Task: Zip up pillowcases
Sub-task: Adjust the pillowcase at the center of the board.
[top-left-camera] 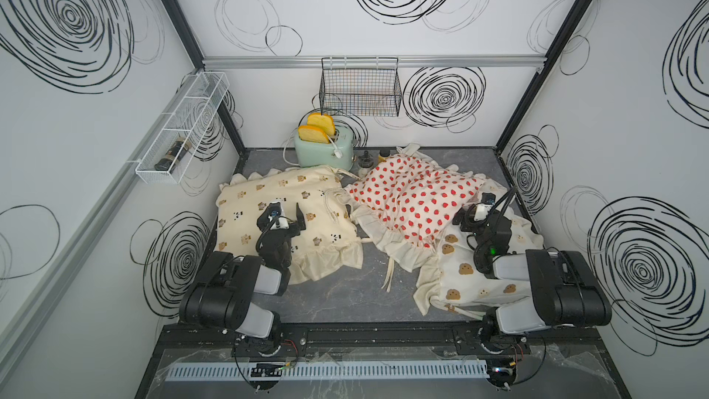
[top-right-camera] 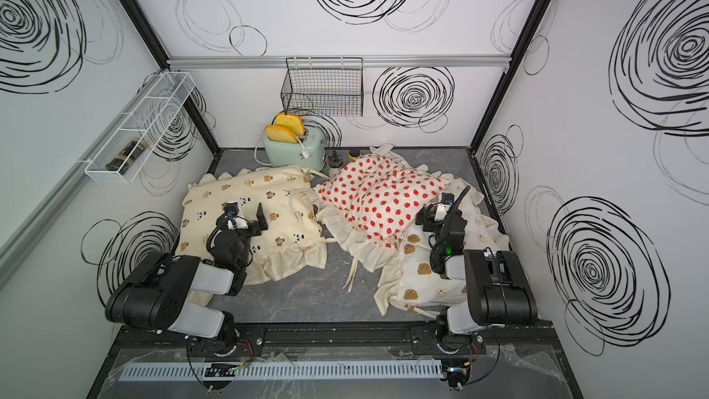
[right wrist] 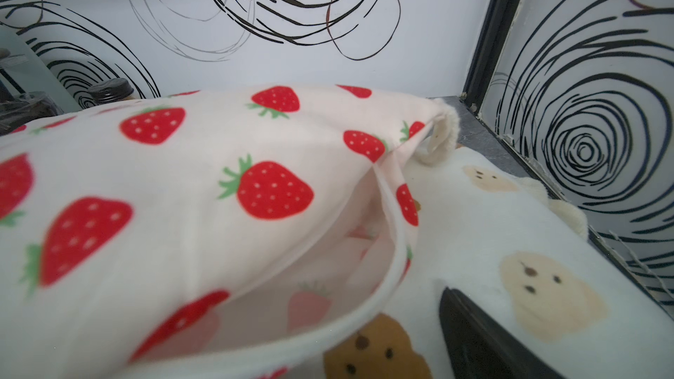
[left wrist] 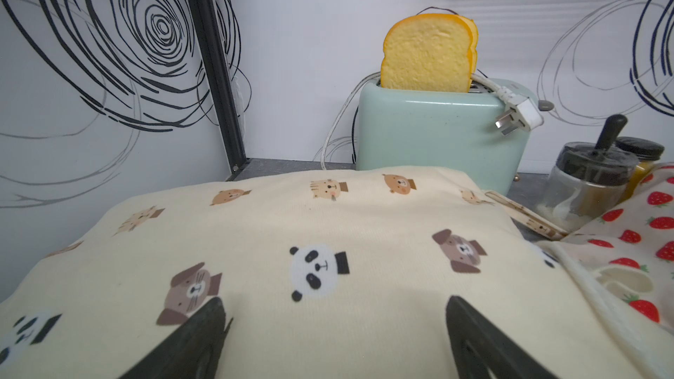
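Three pillowcases lie on the table (top-left-camera: 345, 293): cream animal-print pillowcase (top-left-camera: 245, 201) on our left, strawberry pillowcase (top-left-camera: 414, 197) in the middle, overlapping the bear-face pillowcase (top-left-camera: 479, 282). Our left gripper (left wrist: 333, 304) stands spread over the cream one; our right gripper (top-left-camera: 465, 218), jaws apart, sits at the strawberry one's gaping edge.

Cream bear-and-panda pillowcase (top-left-camera: 249, 205) lies left; strawberry pillowcase (top-left-camera: 410, 193), opening gaping, overlaps brown-bear-face pillowcase (top-left-camera: 460, 278) at right.

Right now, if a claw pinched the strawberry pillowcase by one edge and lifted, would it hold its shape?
Probably not: the strawberry pillowcase lies in soft folds, so it would likely droop. Its print shows through at the open edge, suggesting thin, light cloth. It overlaps the bear-face pillowcase, which might get tugged.
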